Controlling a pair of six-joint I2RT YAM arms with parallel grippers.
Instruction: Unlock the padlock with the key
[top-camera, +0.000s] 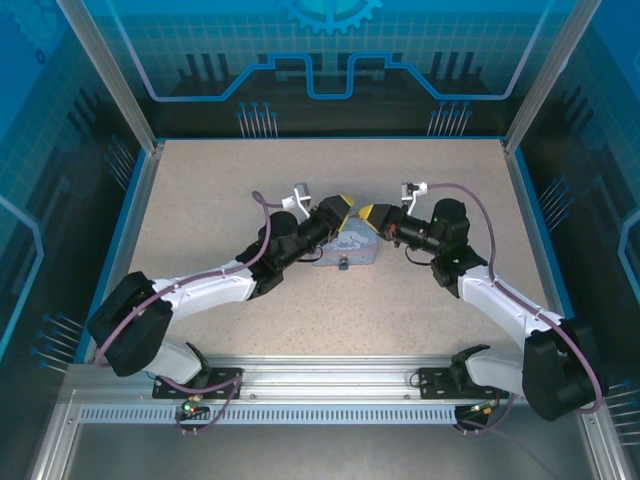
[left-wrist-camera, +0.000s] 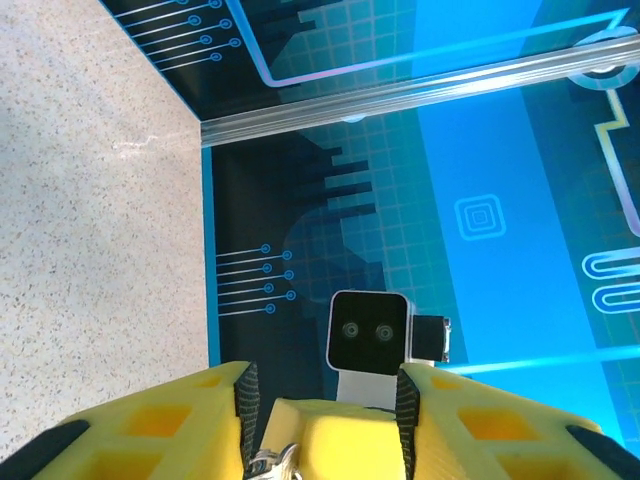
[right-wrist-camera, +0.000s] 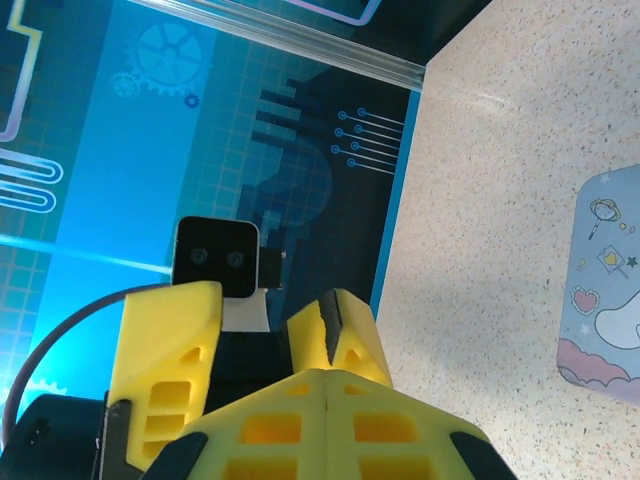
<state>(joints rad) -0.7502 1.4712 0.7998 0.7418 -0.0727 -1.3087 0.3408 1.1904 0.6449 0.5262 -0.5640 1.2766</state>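
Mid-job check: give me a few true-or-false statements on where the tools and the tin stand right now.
1. The tin lies on the table, close by both tools. True.
2. The right tool is spread wide open. False: its fingers are pressed together.
3. The left tool has its fingers apart. True.
4. The tools sit at opposite edges of the table. False: they are nearly tip to tip near the table's middle, by the tin.
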